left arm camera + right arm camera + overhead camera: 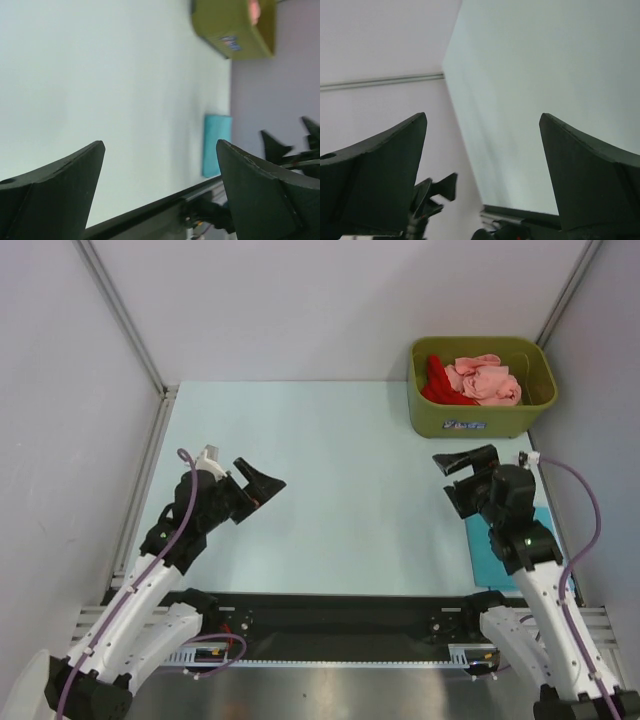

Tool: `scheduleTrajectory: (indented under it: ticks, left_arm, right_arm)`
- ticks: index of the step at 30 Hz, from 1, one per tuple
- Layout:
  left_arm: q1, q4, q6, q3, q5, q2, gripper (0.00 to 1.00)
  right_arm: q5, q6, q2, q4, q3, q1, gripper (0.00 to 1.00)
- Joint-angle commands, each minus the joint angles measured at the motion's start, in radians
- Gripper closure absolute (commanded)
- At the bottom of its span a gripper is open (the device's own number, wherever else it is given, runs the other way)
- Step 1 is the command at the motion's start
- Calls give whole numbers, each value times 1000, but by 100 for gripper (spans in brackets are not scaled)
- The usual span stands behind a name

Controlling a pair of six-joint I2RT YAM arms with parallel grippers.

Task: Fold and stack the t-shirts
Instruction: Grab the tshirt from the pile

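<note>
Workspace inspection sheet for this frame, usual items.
surface: pale mint table, no marks seen.
job's things: salmon-pink t-shirt and red t-shirt crumpled in the tub; turquoise t-shirt flat at the near right edge, partly hidden by the right arm.
clutter: olive-green tub, far right corner.
grippers: left pincer open, holding nothing, above the table; right pincer likewise.
cables: left purple cable and right purple cable, each looping along its arm.
surroundings: pale wall panels, aluminium frame post.
</note>
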Motion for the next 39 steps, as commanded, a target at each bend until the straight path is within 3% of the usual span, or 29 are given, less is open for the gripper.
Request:
scheduleTrajectory:
  ticks: [1,3,6,8,9,13,16,17,22,27,31,39]
  left_arm:
    - [1,-171,176,96,-52,33,0]
    - [3,-178,242,130,-39,54,0]
    - [3,-194,390,182,15,63,0]
    - [6,-272,417,237,-41,71,0]
    - [9,-298,430,257,-49,76,0]
    - [7,-330,568,299,3,91,0]
    - [4,-339,613,297,37,93,4]
    - [4,-339,622,282,43,91,6]
    - [6,-332,679,262,66,116,22]
    - [4,-333,708,282,72,172,24]
    - [4,-346,740,282,55,194,25]
    - [-8,-333,776,289,44,247,28]
  right_arm:
    - [53,-269,152,-75,135,-33,0]
    - [-21,-331,203,22,178,-83,0]
    - [-177,-240,292,111,223,-247,0]
    - [-286,-229,362,326,178,-303,5]
    - [-284,-256,407,326,205,-311,5]
    - [-72,-488,676,185,577,-286,13]
    - [-5,-600,882,182,728,-289,27]
    - [24,-624,933,150,855,-286,27]
    - [68,-741,1283,142,1161,-263,28]
    - [190,-798,1569,64,1527,-265,29]
    - [250,-908,1727,56,1693,-271,27]
    - [325,-1081,1810,101,1648,-297,27]
